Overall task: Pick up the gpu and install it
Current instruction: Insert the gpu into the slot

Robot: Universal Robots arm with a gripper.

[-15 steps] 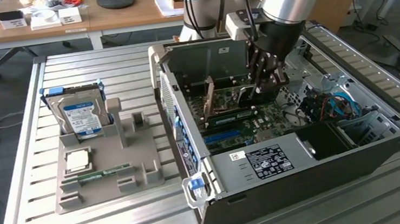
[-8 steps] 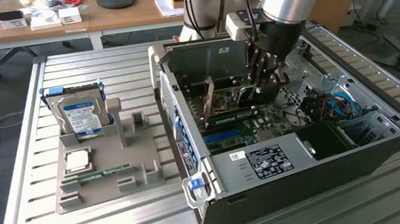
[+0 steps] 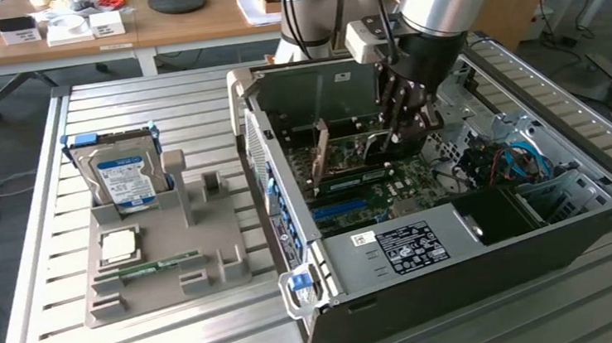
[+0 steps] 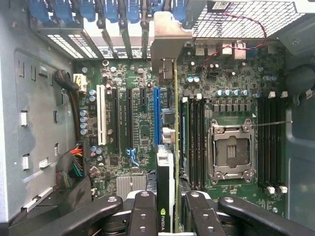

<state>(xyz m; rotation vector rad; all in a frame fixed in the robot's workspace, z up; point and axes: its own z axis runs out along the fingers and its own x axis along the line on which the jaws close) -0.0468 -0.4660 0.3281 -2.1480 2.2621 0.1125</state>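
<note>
The gpu (image 4: 166,162) is seen edge-on in the wrist view: a thin green board with a black cooler and a metal end bracket (image 4: 167,44). My gripper (image 4: 169,209) is shut on it, one black finger on each face. The card hangs upright over the motherboard (image 4: 133,128), next to the blue expansion slot (image 4: 156,115). I cannot tell whether it touches a slot. In the exterior view the gripper (image 3: 405,129) reaches down into the open computer case (image 3: 576,223), with the gpu (image 3: 354,152) standing on edge below it.
On the exterior view's left a grey holder (image 3: 165,271) carries a blue-labelled hard drive (image 3: 123,175), a processor chip (image 3: 119,246) and a RAM stick (image 3: 148,267). Inside the case are the power supply (image 3: 402,250), blue cables (image 3: 510,162) and the empty CPU socket (image 4: 231,150).
</note>
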